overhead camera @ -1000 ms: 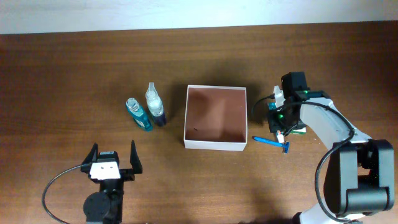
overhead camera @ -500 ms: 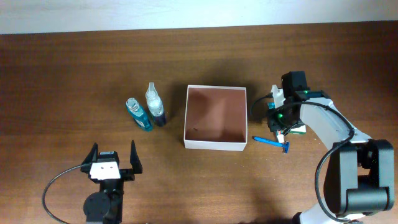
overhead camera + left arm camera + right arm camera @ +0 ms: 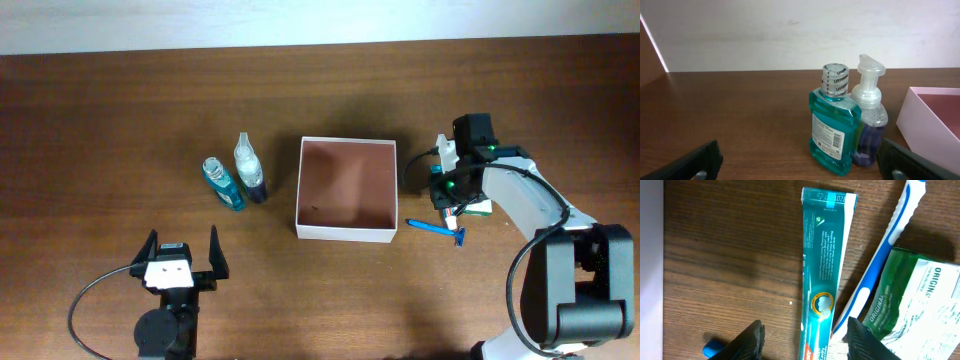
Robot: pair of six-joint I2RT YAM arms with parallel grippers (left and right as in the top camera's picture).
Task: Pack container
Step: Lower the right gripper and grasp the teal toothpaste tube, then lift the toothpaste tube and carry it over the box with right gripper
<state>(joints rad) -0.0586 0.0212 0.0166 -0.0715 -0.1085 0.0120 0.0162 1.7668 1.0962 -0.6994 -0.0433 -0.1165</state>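
The right fingers (image 3: 754, 339) stand apart on either side of a teal toothpaste tube (image 3: 822, 265) without pinching it. A blue-and-white toothbrush (image 3: 880, 265) and a green packet (image 3: 925, 305) lie just beside it. The left fingers (image 3: 702, 161) are spread wide, facing a mouthwash bottle (image 3: 832, 130) and a pump bottle (image 3: 870, 120). The container (image 3: 347, 233) sits mid-worktop (image 3: 100, 130), between the bottles and the tube.
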